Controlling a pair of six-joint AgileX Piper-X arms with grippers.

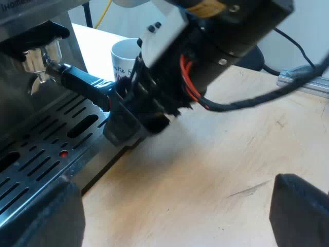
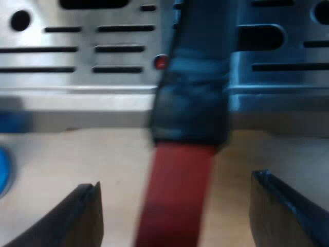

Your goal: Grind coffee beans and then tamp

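Note:
The metal holder [image 1: 36, 60] is locked into the espresso machine's front. Its dark handle [image 1: 82, 82] sticks out over the drip tray [image 1: 41, 154]. My right gripper [image 1: 134, 117] is at the handle's outer end. In the right wrist view the dark handle [image 2: 193, 103] and its red end [image 2: 175, 190] run between my right gripper's [image 2: 177, 218] fingers [image 2: 82, 218]. They stand open, with a gap on each side of the red end. My left gripper [image 1: 172, 221] hangs open over the wooden table, near the tray's edge, with nothing in it.
A white mug [image 1: 125, 56] stands on the table behind the right arm. Part of a blue round thing [image 2: 3, 172] lies on the wood beside the tray. Bare wooden table [image 1: 216, 170] spreads out from the machine.

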